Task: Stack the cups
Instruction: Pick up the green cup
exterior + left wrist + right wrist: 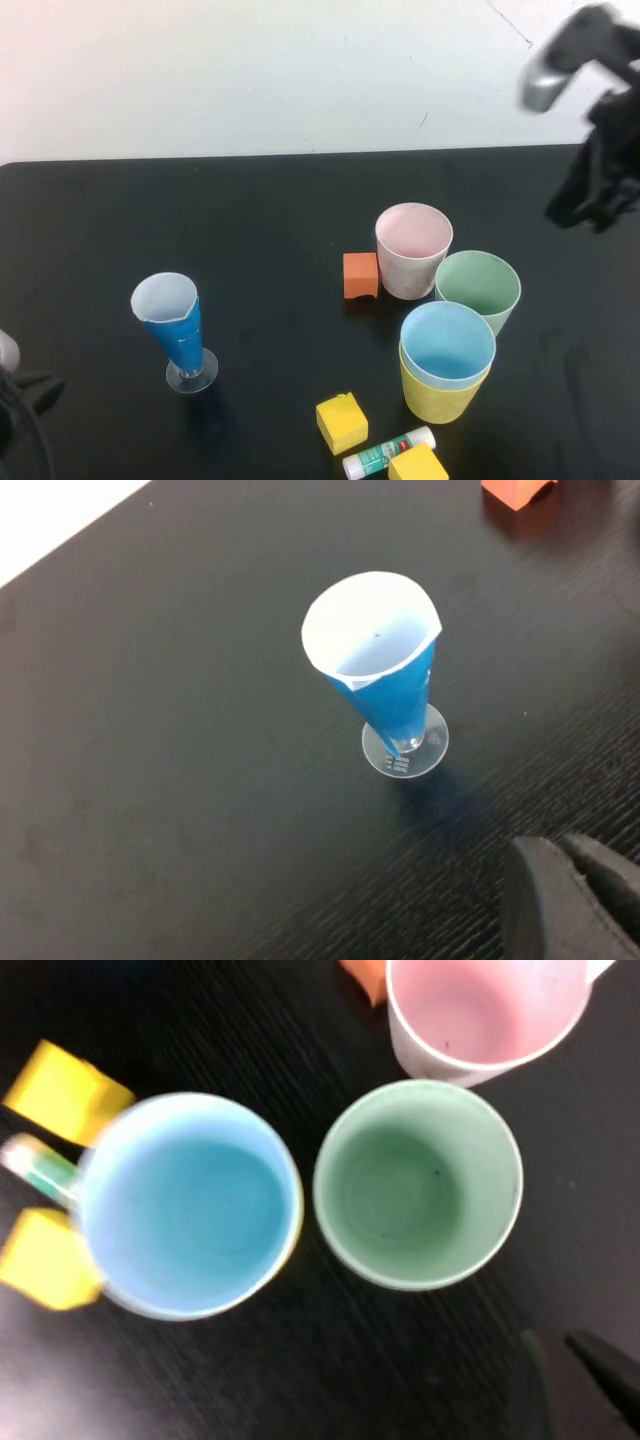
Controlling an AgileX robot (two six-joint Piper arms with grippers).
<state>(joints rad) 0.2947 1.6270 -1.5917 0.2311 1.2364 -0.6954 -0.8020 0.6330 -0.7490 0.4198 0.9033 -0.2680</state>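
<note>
black tabletop under a pale wall, and i'm taking the pink cup as my landmark. pale green cup stands just beside it on the near right, upright. nearer me from the pink cup, the light blue cup sits nested inside the yellow cup, only the yellow rim and lower wall showing. orange block sits right against the pink cup's left side. far left of the pink cup stands a tall blue-and-white cone cup on a clear foot. near the stacked pair i see two yellow blocks and a glue stick. my right gripper hangs up and right of the pink cup, clenched, carrying nothing. my left gripper sits near the cone cup, well left, also clenched and empty.
</note>
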